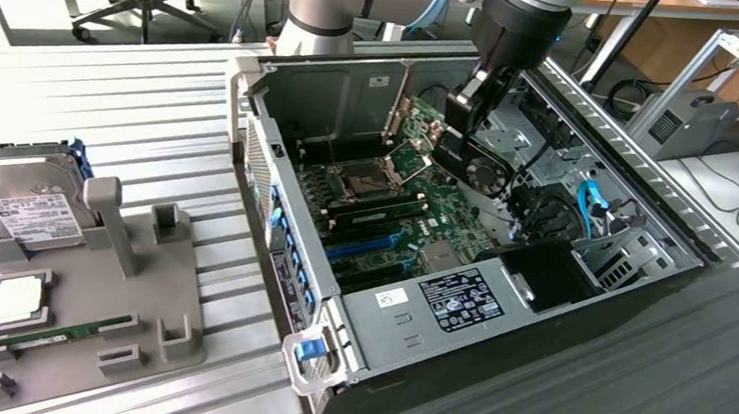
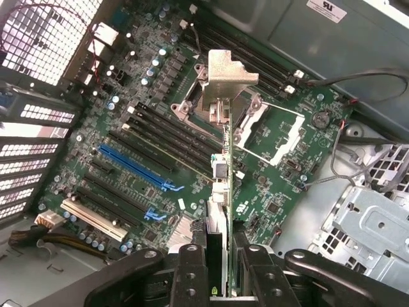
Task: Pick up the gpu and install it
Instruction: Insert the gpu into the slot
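Above the motherboard (image 2: 128, 137), the claw (image 2: 223, 259) grips the gpu (image 2: 228, 77); case label (image 1: 460, 300) illegible.

The gpu (image 1: 483, 167) is hanging on edge inside the open computer case (image 1: 380, 320), above the motherboard (image 2: 284, 169) and not yet sitting in any slot. In the exterior view it is showing a black fan cooler. In the wrist view it is presenting edge-on as a thin green board, silver bracket (image 2: 225, 73) at the far end, with the gripper (image 2: 225, 256) clamping both faces.
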`<state>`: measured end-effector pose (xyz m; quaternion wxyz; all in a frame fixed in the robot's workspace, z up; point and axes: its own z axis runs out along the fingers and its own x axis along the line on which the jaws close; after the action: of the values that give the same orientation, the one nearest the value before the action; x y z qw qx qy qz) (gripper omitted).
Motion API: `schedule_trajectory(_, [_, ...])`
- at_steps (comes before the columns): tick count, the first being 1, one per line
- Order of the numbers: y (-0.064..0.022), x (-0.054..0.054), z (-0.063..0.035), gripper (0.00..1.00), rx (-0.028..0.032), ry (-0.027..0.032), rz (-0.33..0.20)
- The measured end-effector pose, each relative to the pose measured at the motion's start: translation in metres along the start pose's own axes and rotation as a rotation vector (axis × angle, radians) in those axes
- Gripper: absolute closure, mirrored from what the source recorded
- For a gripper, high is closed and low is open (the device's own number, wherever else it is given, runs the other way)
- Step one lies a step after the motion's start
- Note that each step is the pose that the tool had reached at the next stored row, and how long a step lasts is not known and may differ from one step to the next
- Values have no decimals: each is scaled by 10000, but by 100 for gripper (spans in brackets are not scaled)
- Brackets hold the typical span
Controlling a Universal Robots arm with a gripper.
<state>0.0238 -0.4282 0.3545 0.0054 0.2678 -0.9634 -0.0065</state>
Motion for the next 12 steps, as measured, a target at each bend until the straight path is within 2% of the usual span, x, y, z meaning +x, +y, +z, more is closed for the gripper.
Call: schedule_trajectory(12, [2,-1,0,74,4,9,-590])
